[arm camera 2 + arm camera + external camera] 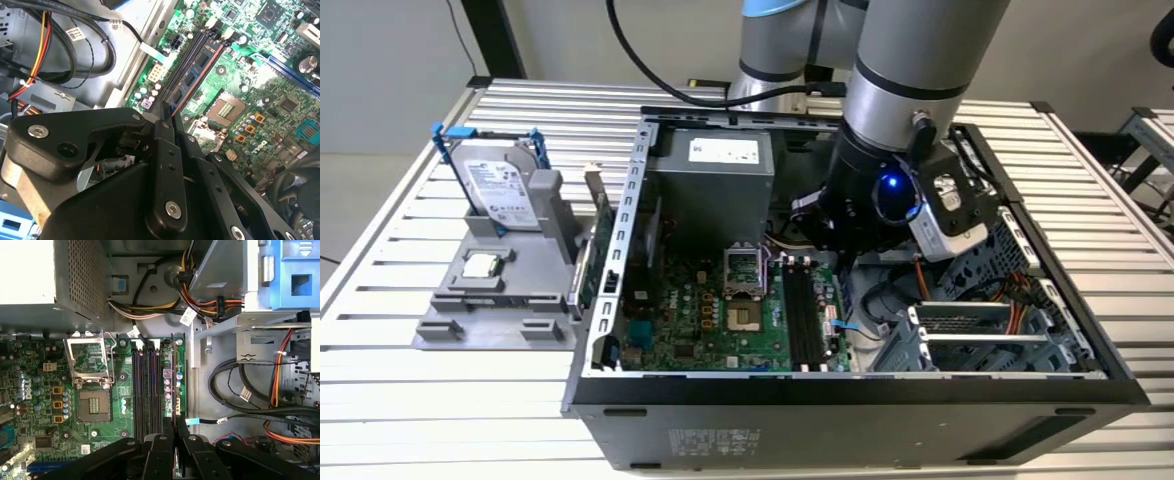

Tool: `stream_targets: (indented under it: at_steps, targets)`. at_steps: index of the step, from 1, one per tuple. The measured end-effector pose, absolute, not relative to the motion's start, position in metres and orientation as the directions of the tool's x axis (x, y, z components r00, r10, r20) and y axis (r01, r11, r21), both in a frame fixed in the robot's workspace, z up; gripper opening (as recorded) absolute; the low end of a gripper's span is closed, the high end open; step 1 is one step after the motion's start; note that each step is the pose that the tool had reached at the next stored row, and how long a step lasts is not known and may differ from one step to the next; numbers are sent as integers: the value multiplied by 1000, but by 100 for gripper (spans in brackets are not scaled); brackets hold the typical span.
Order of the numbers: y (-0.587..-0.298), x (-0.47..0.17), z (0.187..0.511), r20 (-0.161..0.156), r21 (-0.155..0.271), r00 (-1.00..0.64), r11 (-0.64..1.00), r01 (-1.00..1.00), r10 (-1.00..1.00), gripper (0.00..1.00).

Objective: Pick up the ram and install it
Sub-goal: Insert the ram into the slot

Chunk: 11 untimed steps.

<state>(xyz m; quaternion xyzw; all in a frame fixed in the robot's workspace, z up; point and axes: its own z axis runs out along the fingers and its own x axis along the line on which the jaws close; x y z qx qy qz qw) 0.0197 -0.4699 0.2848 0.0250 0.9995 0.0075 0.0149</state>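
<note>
You have one arm [907, 60] and one gripper [176, 426], and that gripper has two fingers [159, 455]. Count one ram [200, 65]. There is one open computer case [854, 400] with one motherboard [707, 320], one power supply box [714, 175] and one CPU socket [93, 405]. You can count three small orange square parts [56, 404] on the board. You also have one grey holder [467, 325], one hard drive [500, 185] and one CPU chip [483, 265]. The dark memory slots [147, 390] sit too close together for you to settle their number
</note>
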Motion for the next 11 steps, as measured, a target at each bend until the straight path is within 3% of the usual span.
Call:
stream_targets:
  at_steps: [11]
  targets:
    - [-470,20,270,-29,16,-998,999,50,51,0]
